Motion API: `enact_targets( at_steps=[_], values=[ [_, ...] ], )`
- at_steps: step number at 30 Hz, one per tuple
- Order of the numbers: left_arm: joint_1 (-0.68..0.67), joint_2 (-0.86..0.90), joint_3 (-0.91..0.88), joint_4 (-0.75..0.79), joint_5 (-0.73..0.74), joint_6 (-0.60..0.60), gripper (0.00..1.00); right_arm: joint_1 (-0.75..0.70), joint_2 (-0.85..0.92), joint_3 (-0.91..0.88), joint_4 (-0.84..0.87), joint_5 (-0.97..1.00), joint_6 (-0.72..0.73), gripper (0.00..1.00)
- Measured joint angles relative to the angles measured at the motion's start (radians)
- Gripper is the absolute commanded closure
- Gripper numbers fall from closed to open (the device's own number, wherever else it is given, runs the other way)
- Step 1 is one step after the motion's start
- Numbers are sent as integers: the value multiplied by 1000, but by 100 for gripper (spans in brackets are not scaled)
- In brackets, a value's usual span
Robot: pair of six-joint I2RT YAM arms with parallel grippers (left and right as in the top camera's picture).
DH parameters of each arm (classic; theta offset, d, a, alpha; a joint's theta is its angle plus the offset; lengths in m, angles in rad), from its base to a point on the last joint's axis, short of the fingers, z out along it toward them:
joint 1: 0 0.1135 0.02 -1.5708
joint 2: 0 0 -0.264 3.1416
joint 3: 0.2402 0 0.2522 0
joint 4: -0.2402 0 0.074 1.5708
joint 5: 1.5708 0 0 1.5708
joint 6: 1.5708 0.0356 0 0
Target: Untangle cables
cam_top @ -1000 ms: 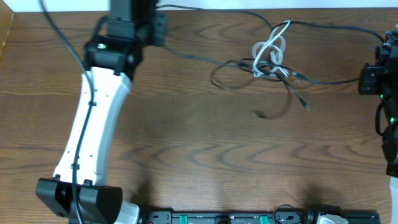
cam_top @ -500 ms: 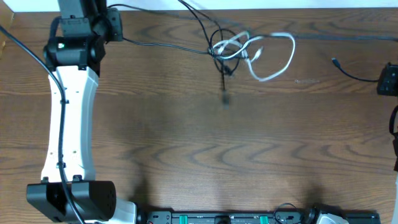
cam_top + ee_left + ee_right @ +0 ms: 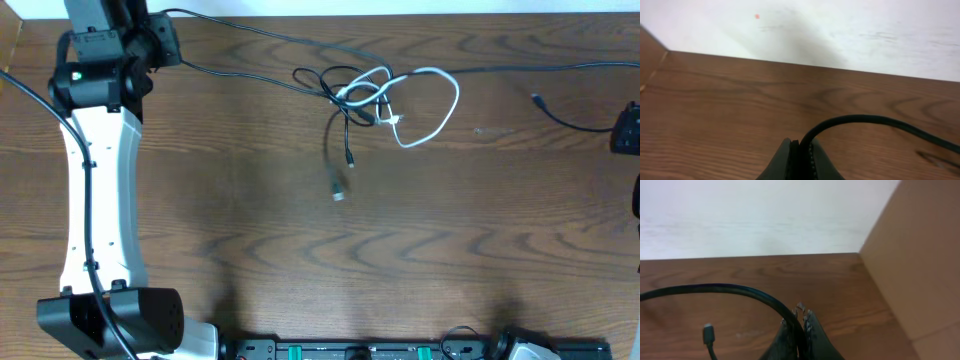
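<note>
Cables (image 3: 372, 90) lie tangled between left end effector (image 3: 801, 156) and right end effector (image 3: 799, 330).

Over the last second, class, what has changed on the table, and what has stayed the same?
The left gripper, shut on a black cable, moved left, dragging the tangle with it. The right gripper drew slightly right. The white cable spread its loop open, and a plug end now trails toward the near edge. Both grippers stayed shut on black cable; the tangle stayed knotted.

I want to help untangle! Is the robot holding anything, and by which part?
The left end effector pinches a black cable by its cord; the right end effector grips a black cord likewise.
</note>
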Motion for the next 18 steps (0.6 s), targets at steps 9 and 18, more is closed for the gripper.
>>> enact_targets(
  at_steps=[9,18],
  values=[
    [-127,0,0,-2,13,1,93,23,93,1,-16,-93,10,82],
    [-269,0,0,-3,15,4,93,173,100,1,-15,-140,4,55]
  ],
)
